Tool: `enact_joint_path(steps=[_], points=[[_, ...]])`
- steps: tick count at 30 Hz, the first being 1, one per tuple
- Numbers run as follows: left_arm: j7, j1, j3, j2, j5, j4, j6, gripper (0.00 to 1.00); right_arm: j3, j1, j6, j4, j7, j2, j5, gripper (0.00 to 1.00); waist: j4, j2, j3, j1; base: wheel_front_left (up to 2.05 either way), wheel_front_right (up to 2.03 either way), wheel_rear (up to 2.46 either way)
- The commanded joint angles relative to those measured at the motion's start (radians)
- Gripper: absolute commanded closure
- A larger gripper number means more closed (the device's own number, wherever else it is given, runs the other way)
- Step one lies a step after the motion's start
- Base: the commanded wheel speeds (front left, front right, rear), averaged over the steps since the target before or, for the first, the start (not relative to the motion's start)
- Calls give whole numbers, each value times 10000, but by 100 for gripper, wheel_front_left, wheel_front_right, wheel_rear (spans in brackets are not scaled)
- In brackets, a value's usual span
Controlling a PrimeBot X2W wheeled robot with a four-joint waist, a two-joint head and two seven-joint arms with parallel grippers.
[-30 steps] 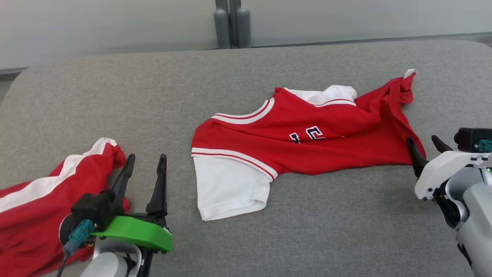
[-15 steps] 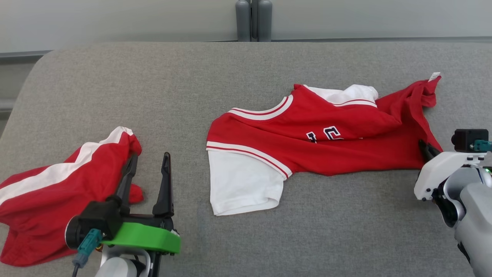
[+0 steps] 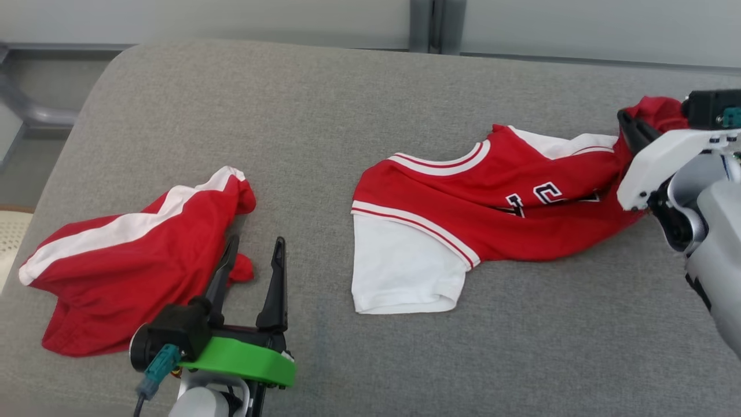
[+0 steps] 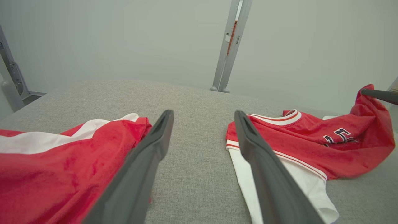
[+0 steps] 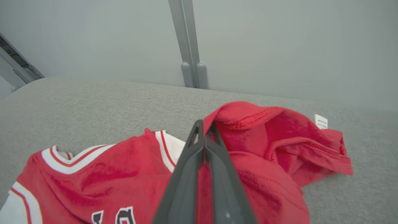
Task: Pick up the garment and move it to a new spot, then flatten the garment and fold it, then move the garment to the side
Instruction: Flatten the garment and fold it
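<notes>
The garment (image 3: 492, 197) is a red jersey with white sleeves and dark numbers, lying crumpled on the grey padded surface (image 3: 324, 116) right of centre. My right gripper (image 3: 628, 124) is shut on its red hem at the far right and holds that edge raised off the surface. The right wrist view shows the right gripper (image 5: 205, 124) pinching a fold of the jersey (image 5: 264, 140), with a white label beyond it. My left gripper (image 3: 256, 243) stands open and holds nothing. In the left wrist view the left gripper (image 4: 203, 115) sits between the jersey (image 4: 311, 137) and a second garment.
Red shorts with a white stripe (image 3: 133, 260) lie bunched at the left, below my left gripper's left finger. The surface's rounded left edge drops toward the floor. A grey post (image 3: 431, 26) stands against the wall behind.
My right gripper has shut on the jersey's hem and carried it up and away from me, bunching the right side. The head camera has turned left, shifting the whole picture right.
</notes>
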Motion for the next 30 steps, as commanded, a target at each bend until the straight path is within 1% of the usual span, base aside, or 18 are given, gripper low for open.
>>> enact_joint_path(steps=[1,4,5,6,7,10,14,17,21,24,27,30], points=[[-31,-204,49,-82,156,71,-82,0,54,-309,-10,179,7,-65,72,100,540,0,511,0,0,0,0],[-31,-338,84,-257,235,291,-243,0,240,-816,-9,872,118,105,279,100,812,0,724,0,0,0,0],[-31,-374,117,-314,263,379,-300,0,375,-931,-9,1148,164,182,274,95,866,0,741,0,0,0,0],[-31,-387,137,-359,291,436,-339,0,468,-1024,-10,1364,183,253,290,69,894,0,742,0,0,0,0],[-31,-396,172,-404,333,496,-380,0,567,-1133,-9,1558,142,327,360,0,913,0,731,0,0,0,0],[-31,-371,327,-471,386,656,-443,0,853,-1217,-10,1788,-228,521,494,0,813,0,591,0,0,0,0],[-31,-248,533,-544,464,752,-586,0,1311,-1044,-10,1523,-888,574,781,0,381,0,370,0,0,0,0],[-31,-163,633,-563,563,824,-677,0,1514,-869,-10,1075,-1369,412,1179,0,30,0,211,0,0,0,0],[-30,-92,677,-605,660,898,-767,0,1562,-698,-10,493,-1681,-66,1771,0,-319,0,133,0,0,0,0],[-32,-99,626,-626,702,1010,-828,0,1464,-568,-9,247,-1455,-303,2401,0,-447,0,167,0,0,0,0],[-30,-171,621,-651,739,1075,-877,0,1592,-459,-9,135,-737,-644,2891,0,-478,0,240,0,0,0,0],[-30,-237,621,-666,785,1117,-883,0,1614,-438,-9,-13,-273,-999,3199,0,-443,0,339,0,0,0,0]])
